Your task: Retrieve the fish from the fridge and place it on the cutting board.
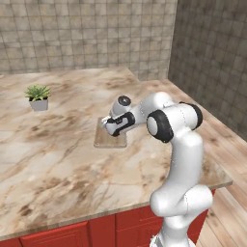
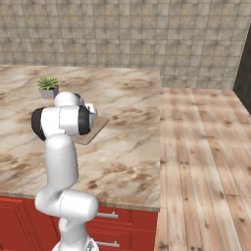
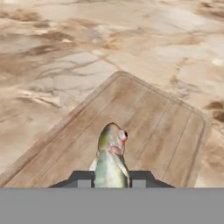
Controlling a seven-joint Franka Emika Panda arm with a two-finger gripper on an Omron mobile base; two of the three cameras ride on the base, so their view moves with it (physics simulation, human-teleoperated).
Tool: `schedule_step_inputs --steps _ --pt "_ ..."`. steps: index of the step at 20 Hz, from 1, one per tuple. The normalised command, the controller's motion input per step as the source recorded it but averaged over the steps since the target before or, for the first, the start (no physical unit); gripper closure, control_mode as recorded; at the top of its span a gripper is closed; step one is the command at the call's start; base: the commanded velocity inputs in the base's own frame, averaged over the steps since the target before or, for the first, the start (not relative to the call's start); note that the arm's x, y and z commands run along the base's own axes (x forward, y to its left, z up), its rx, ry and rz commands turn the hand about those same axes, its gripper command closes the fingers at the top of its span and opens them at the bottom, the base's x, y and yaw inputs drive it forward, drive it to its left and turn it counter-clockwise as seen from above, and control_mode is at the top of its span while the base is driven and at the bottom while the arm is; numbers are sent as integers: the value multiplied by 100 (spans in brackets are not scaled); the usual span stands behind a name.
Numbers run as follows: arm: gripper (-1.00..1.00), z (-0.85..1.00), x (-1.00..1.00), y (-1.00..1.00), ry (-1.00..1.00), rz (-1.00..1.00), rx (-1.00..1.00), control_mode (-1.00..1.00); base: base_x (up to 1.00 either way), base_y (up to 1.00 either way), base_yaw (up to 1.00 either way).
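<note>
Now, from the left base view, the arm folds forward over the marbled counter and the gripper hangs just above the board, at its far left corner as seen from behind. The fingers themselves are too small to separate there, and the fish cannot be made out. A potted plant stands well apart from the hand, off to its left and farther back on the counter. Red cabinets run below the counter edge. From the right base view, the elbow and forearm cover most of the hand, so that the gripper's state cannot be read there; the board pokes out from behind the arm, flat on the counter, and the plant sits just beyond the hand, toward the tiled wall. A wooden floor lies to the right of the counter. From the hand view, the gripper is clenched on the fish: the two dark fingertips press it from either side, and its greenish-grey body sticks out ahead of them, head forward, with a spot of red near the eye. Below and ahead of the fish lies the board, its rounded corner pointing away from the hand; whether the fish touches the wood I cannot tell.
</note>
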Motion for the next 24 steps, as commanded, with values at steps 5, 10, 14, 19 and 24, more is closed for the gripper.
schedule_step_inputs --steps 5,10,14,19,24 --pt "-100 -32 83 29 0 0 0 -100 0 0 0" --pt "-100 -2 25 1 0 0 0 -100 0 0 0" --pt "-100 0 20 0 0 0 0 -100 0 0 0" --pt "-100 51 -30 -10 14 -3 1 -100 0 0 0" --pt "-100 47 -100 -91 11 -3 8 -100 0 0 0"
